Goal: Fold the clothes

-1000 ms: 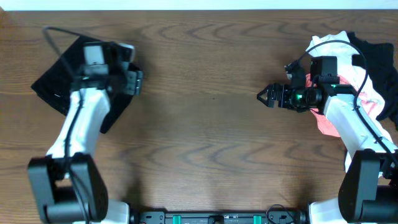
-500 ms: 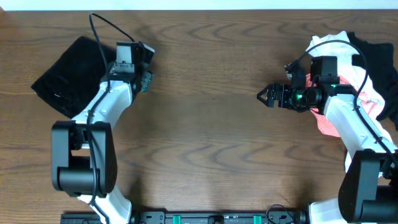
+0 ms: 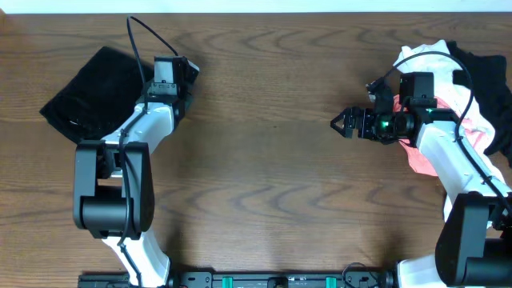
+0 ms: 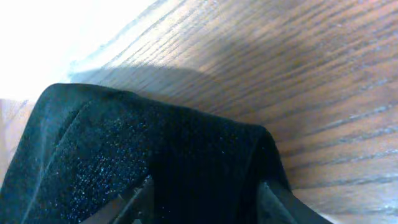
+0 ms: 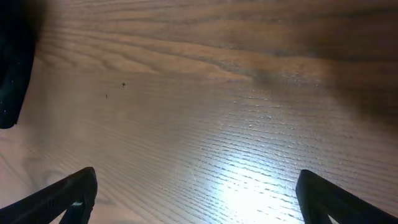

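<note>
Overhead, we count two arms, two sets of fingers and two lots of cloth. One black garment lies flat in a roughly squared shape at the far left of the tabletop. We judge it is still being worked on, not a finished fold. One loose pile sits at the far right edge, showing white, pink and black cloth; we cannot tell how many pieces it holds. The left fingers hang at the black garment's right-hand corner. In the left wrist view dark textured cloth fills the space ahead of them, yet they do not pinch it and only hover over it. The right fingers point toward the bare middle, apart from the pile beside that arm. The right wrist view shows them spread wide with only wood between them, so we judge them free to fetch another piece
</note>
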Motion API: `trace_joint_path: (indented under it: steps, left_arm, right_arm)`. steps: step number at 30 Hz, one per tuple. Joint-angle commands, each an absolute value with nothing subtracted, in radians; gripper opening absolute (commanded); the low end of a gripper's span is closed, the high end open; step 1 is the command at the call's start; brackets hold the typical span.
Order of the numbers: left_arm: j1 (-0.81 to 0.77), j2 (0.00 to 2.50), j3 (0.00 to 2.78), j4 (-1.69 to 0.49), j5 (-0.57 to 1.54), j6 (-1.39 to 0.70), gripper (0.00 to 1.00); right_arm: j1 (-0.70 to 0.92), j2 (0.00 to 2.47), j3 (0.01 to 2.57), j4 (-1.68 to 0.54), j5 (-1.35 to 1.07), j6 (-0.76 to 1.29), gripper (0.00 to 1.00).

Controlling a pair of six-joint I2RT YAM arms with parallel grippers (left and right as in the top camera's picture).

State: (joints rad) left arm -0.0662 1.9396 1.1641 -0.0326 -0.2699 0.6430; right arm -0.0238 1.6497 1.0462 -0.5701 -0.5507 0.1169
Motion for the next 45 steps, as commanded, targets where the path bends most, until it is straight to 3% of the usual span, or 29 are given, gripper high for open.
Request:
trace_joint_path:
  steps: [1, 2, 5, 20, 26, 34, 45]
  left_arm:
    - [-0.06, 1.957, 1.182, 0.006, -0.302, 0.658, 0.29]
    - [-0.059, 1.957, 1.182, 0.028, -0.31, 0.658, 0.21]
    - [-0.059, 1.957, 1.182, 0.105, -0.343, 0.657, 0.14]
    - [0.017, 2.058, 1.183, 0.373, -0.346, 0.637, 0.13]
    - [0.065, 2.067, 1.213, 0.377, -0.42, 0.477, 0.12]
    - [0.094, 1.991, 1.273, 0.263, -0.556, 0.268, 0.12]
    - [0.223, 1.944, 1.272, -0.165, -0.553, -0.23, 0.12]
  right_arm:
    - [-0.019, 1.642, 1.046, -0.568, -0.566, 0.1, 0.99]
    - [-0.019, 1.642, 1.046, -0.569, -0.566, 0.1, 0.99]
    - [-0.019, 1.642, 1.046, -0.572, -0.566, 0.1, 0.99]
    - [-0.019, 1.642, 1.046, -0.572, -0.567, 0.146, 0.99]
    - [-0.019, 1.642, 1.046, -0.562, -0.566, 0.168, 0.99]
    - [-0.019, 1.642, 1.046, -0.553, -0.566, 0.169, 0.99]
    - [-0.019, 1.642, 1.046, -0.545, -0.566, 0.168, 0.99]
